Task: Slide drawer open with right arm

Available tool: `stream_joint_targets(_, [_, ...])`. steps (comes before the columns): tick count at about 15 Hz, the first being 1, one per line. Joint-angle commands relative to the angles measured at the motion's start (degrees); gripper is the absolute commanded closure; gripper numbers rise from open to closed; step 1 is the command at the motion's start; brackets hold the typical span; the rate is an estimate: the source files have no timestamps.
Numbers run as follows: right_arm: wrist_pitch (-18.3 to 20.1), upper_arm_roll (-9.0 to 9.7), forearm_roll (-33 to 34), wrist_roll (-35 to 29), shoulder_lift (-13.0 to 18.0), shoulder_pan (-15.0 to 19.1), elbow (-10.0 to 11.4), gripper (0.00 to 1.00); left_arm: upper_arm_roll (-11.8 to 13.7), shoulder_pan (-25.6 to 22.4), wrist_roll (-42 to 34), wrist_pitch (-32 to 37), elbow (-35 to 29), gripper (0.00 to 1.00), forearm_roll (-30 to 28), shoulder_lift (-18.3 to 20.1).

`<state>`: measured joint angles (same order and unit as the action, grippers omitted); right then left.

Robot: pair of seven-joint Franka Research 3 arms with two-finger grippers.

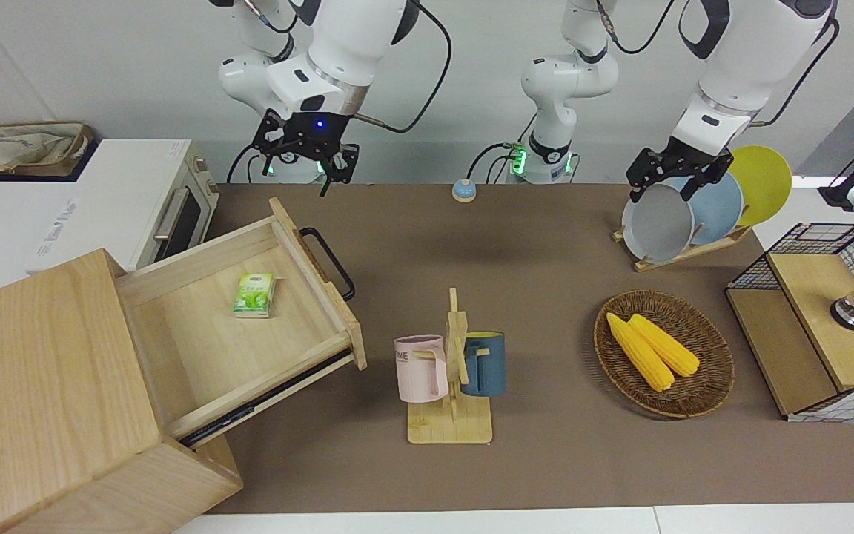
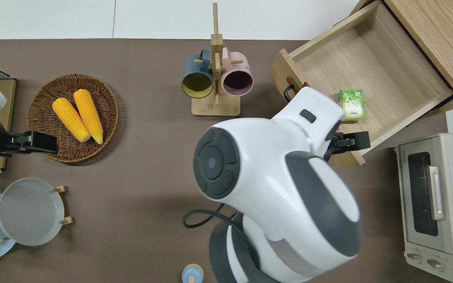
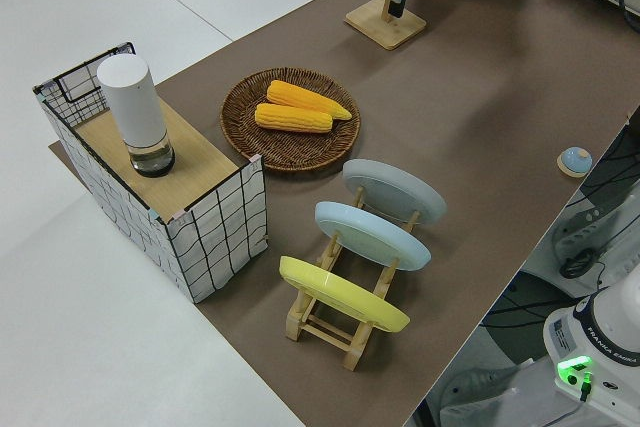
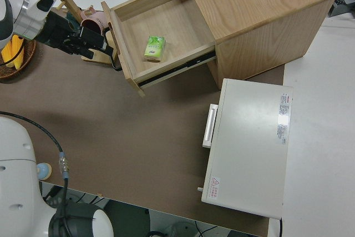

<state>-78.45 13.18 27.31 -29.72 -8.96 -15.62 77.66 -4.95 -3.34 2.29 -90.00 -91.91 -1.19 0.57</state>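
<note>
The pale-wood drawer point(image 1: 197, 326) point(image 2: 368, 59) point(image 4: 166, 20) stands pulled far out of its box cabinet point(image 1: 34, 371) at the right arm's end of the table. Its black loop handle point(image 1: 330, 259) point(image 4: 115, 62) is free. A green packet point(image 1: 253, 295) point(image 2: 351, 103) lies inside. My right gripper point(image 1: 327, 167) point(image 4: 108, 45) hangs open in the air over the corner of the drawer's front that lies nearer to the robots, touching nothing. In the overhead view the arm hides most of it. My left gripper point(image 1: 660, 182) is parked, open and holding nothing.
A white toaster oven point(image 1: 138, 200) point(image 2: 435, 204) sits beside the cabinet, nearer to the robots. A mug rack point(image 1: 453, 356) with two mugs stands mid-table. A basket point(image 1: 701, 393) with corn, a plate rack point(image 1: 683, 215) and a wire-grid shelf point(image 1: 820, 319) fill the left arm's end.
</note>
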Motion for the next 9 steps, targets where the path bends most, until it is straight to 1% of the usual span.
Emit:
stream_joint_targets(1, [-4.07, 0.71, -8.91, 1.67, 2.80, 6.02, 1.52, 0.015, 0.29, 0.26, -0.44, 0.79, -0.28, 0.00, 0.57, 0.66])
stream_joint_targets(4, [-5.40, 0.62, -13.59, 8.33, 4.30, 10.59, 2.75, 0.015, 0.29, 0.26, -0.44, 0.79, -0.28, 0.00, 0.66, 0.58])
stream_joint_targets(6, [-5.48, 0.01, -15.78, 11.08, 4.56, 12.88, 3.11, 0.015, 0.20, 0.26, -0.44, 0.70, -0.28, 0.00, 0.66, 0.66])
stream_joint_targets(7, [-6.01, -0.69, -17.45, 11.61, 4.91, 13.67, 3.46, 0.015, 0.29, 0.26, -0.44, 0.70, -0.28, 0.00, 0.66, 0.67])
stream_joint_targets(9, [-8.46, -3.76, -20.96, 13.44, 6.14, 14.03, 5.91, 0.015, 0.29, 0.26, -0.44, 0.79, -0.28, 0.00, 0.66, 0.58])
